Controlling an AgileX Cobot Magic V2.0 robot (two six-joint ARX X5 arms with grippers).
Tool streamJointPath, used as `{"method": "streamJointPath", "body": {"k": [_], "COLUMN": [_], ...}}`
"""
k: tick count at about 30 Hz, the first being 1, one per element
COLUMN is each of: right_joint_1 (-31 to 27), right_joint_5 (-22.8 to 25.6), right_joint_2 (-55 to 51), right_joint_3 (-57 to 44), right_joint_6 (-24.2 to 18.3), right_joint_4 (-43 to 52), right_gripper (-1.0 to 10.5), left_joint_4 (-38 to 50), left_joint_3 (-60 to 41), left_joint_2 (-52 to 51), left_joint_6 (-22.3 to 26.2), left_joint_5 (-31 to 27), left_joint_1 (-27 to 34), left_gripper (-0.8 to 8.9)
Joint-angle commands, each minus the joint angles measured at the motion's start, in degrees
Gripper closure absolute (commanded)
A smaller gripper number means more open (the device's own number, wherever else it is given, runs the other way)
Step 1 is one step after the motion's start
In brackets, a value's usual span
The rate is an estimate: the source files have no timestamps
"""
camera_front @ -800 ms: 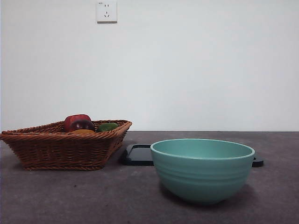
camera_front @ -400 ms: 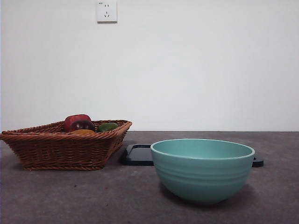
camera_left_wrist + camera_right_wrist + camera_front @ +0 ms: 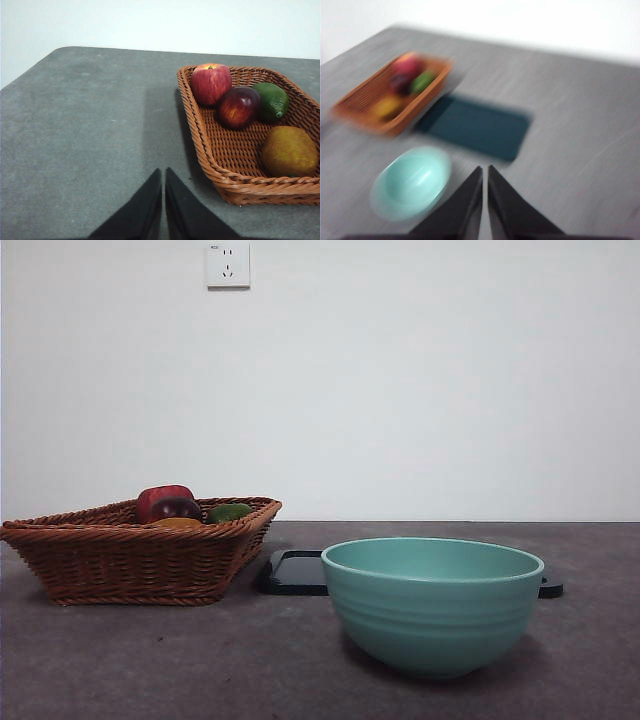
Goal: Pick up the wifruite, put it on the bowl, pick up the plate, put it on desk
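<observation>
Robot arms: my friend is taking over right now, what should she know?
Left gripper: jaws shut, empty, above the desk beside the wicker basket.
Right gripper: jaws shut, empty, up high over the desk; its view is blurred.
The wifruite lies in the basket with a red apple, a dark red fruit and a green fruit.
The bowl is empty. The dark plate lies flat behind it.
Done: nothing. Left: wifruite into bowl, then move the plate.

left gripper (image 3: 163, 200): two plain matte black jaws, wedge-shaped, tapering to thin tips
right gripper (image 3: 484, 197): same black pointy wedges, kinda blurry
</observation>
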Motion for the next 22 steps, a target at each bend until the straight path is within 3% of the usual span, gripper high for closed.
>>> {"method": "streamJointPath", "body": {"k": [1, 4, 7, 13, 22], "right_joint_1": [-5.88, -11.21, -14.84, -18.03, -17.68], "right_joint_5": [-1.14, -3.39, -3.34, 0.20, 6.51], "right_joint_2": [-4.26, -7.74, -9.35, -10.60, -13.40], "right_joint_3": [-13.38, -27.50, -37.75, -50.25, -55.91], "right_joint_6": [-4.59, -4.37, -4.35, -4.37, -3.41], "right_joint_4": [18.67, 35.45, 45.62, 50.97, 51.56], "right_gripper": [9.4, 9.4, 9.4, 9.4, 9.4], "left_joint_4": [-0.68, -0.68, -0.68, -0.68, -0.70], "left_joint_3": [-1.03, -1.03, -1.03, -1.03, -1.03], "left_joint_2": [-0.02, -0.02, -0.02, -0.02, -0.02], "left_joint_6": [0.46, 0.46, 0.46, 0.46, 0.46], "left_joint_5": [0.28, 0.28, 0.28, 0.28, 0.28], "left_joint_1": [-0.04, -0.04, -0.04, -0.04, -0.04], "left_gripper": [8.03, 8.03, 8.03, 8.03, 8.03]}}
